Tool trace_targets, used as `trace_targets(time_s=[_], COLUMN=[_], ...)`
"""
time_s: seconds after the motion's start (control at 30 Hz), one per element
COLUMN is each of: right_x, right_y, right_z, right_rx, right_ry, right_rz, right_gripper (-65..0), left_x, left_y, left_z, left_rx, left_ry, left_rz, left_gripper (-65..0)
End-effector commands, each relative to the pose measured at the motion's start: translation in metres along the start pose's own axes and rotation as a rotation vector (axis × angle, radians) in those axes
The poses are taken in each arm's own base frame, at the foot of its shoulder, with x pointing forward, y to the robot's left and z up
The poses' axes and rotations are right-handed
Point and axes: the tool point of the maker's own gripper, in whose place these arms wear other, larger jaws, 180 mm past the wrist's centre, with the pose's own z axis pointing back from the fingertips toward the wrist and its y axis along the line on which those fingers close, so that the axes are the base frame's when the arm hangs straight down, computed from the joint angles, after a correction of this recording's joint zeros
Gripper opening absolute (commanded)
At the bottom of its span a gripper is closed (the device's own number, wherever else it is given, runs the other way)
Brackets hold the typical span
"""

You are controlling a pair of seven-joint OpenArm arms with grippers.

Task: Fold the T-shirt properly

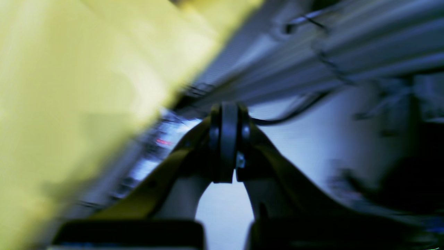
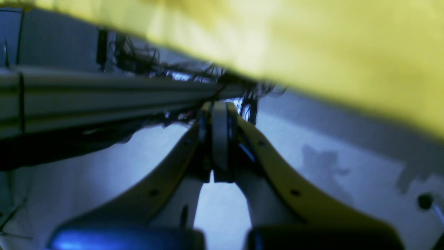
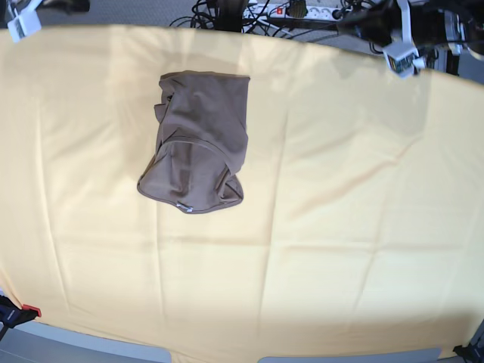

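The taupe-brown T-shirt [image 3: 200, 144] lies bunched and partly folded on the pale yellow cloth [image 3: 340, 227], left of centre towards the back. It does not show in either wrist view. My left gripper [image 1: 226, 111] is shut and empty, raised beyond the cloth's edge; its view is motion-blurred. In the base view its arm [image 3: 401, 53] is at the back right edge. My right gripper [image 2: 218, 109] is shut and empty, also off the cloth. Its arm [image 3: 21, 21] shows at the back left corner. Both grippers are far from the T-shirt.
The yellow cloth [image 1: 69, 86] covers the whole table and also shows in the right wrist view [image 2: 312, 52]. Cables and a power strip [image 3: 302, 10] lie behind the back edge. A metal rail [image 2: 86, 97] runs beside the table. A red clamp [image 3: 30, 310] sits at the front left.
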Motion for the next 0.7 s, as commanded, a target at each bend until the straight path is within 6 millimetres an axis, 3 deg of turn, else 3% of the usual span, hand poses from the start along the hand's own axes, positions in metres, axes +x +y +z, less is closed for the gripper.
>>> trace_targets(time_s=[0.0, 0.17, 0.33, 0.43, 0.53, 0.67], right_x=[-0.005, -0.049, -0.109, -0.140, -0.172, -0.195], right_y=[0.003, 0.003, 0.008, 0.015, -0.001, -0.028], right_z=[0.004, -0.004, -0.032, -0.054, -0.088, -0.138], right_rx=[0.007, 0.074, 0.219, 0.314, 0.259, 0.161], right_ry=[0.001, 0.080, 0.193, 0.278, 0.375, 0.424], right_rz=[-0.023, -0.203, -0.440, -0.537, -0.535, -0.465], right_gripper=[-65.0, -65.0, -65.0, -65.0, -65.0, -65.0], left_x=[-0.006, -0.033, -0.079, -0.106, -0.134, -0.169], left_y=[-0.014, -0.054, -0.058, -0.051, -0.034, 0.008], left_z=[-0.001, -0.013, -0.035, -0.060, -0.089, -0.129], left_rx=[-0.042, -0.122, -0.168, -0.168, -0.153, -0.085], left_ry=[-0.001, -0.005, 0.056, 0.072, 0.106, 0.149], left_rz=[0.031, 0.176, 0.385, 0.479, 0.530, 0.561], left_gripper=[-65.0, -65.0, -65.0, -65.0, -65.0, -65.0])
